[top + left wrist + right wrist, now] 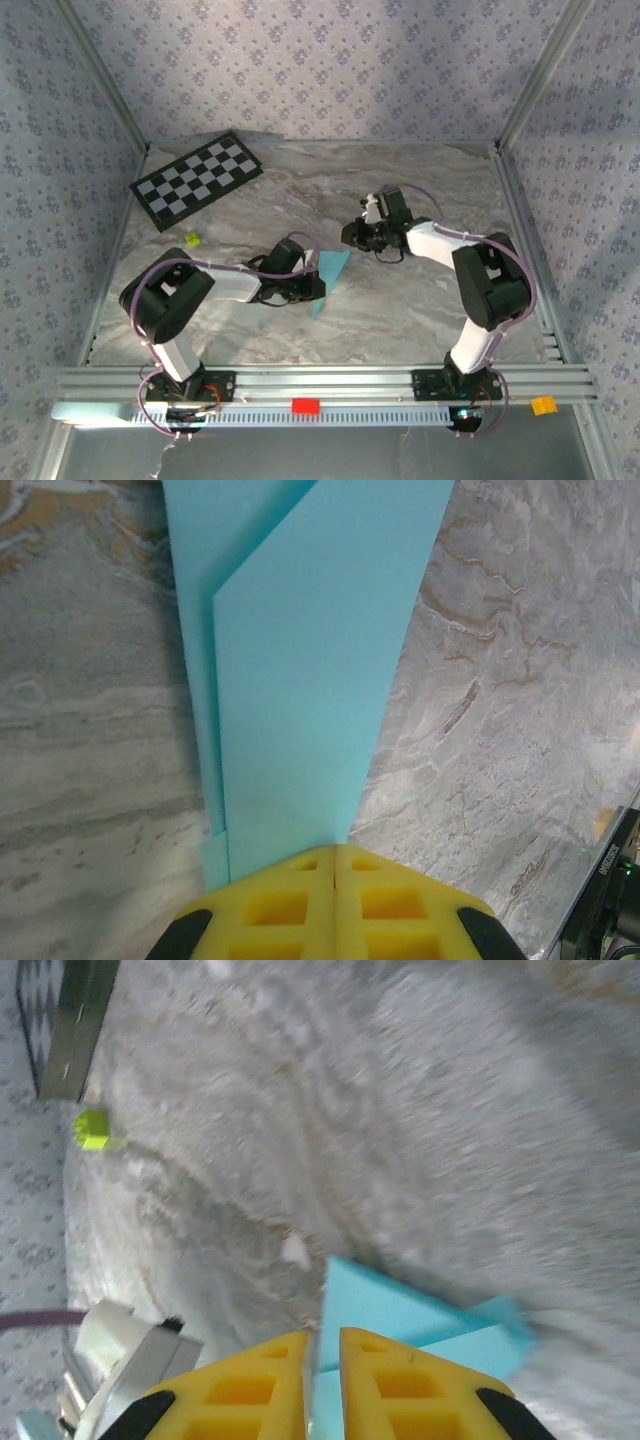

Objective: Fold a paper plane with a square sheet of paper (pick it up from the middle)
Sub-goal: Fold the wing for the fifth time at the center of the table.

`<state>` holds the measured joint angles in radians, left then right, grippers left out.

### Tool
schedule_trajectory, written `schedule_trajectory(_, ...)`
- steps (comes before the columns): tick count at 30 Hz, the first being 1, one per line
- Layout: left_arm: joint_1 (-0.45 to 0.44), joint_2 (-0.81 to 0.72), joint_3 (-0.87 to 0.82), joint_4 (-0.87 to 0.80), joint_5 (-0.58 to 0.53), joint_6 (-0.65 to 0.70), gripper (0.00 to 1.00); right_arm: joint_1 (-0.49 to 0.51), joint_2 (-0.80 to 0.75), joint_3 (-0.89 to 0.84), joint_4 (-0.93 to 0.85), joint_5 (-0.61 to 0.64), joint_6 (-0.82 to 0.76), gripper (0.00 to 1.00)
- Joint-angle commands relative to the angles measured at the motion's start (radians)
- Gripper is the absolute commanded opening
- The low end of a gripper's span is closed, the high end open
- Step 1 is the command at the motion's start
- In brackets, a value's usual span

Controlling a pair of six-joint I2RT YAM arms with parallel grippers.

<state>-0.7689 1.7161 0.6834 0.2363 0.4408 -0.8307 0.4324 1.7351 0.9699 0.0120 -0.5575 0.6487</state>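
No readable text or numbers — faint white print on black casing [612,875]; illegible

One folded sky-blue paper [333,265], one checkerboard [197,180], one lime-green cube [191,239]! One red block [305,406] and one orange block [543,405] as well. And two arms: left arm [225,283], right arm [435,240].

In the left wrist view the folded paper [300,680] is cut off by the far edge of the picture, and its near end is hidden under the fingers [270,910] of the left gripper [333,852]. The right wrist view is blurred. There the right gripper [322,1338] covers the near part of the paper, and the checkerboard [28,1000] is cut off at the far left corner.
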Motion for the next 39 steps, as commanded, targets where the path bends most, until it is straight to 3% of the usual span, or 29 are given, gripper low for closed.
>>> schedule_trajectory(1, -0.017, 0.021, -0.05, -0.164, -0.038, 0.001, 0.0, 0.061, 0.018, -0.06, 0.032, -0.023, 0.05, 0.15)
schedule_trajectory(7, -0.018, 0.01, -0.047, -0.168, -0.044, 0.001, 0.0, 0.13, 0.061, -0.103, 0.052, 0.014, 0.082, 0.1)
schedule_trajectory(15, -0.02, -0.056, -0.048, -0.131, 0.021, -0.029, 0.0, 0.107, 0.098, -0.166, 0.045, 0.084, 0.092, 0.01)
schedule_trajectory(24, -0.027, -0.222, -0.021, -0.149, 0.01, -0.064, 0.12, 0.101, 0.083, -0.17, 0.026, 0.088, 0.075, 0.0)
schedule_trajectory(32, -0.03, -0.128, 0.047, -0.184, 0.018, -0.042, 0.15, 0.105, 0.096, -0.169, 0.027, 0.088, 0.076, 0.0)
schedule_trajectory(39, -0.078, -0.081, -0.046, -0.216, -0.003, -0.06, 0.14, 0.104, 0.087, -0.167, 0.022, 0.088, 0.083, 0.0)
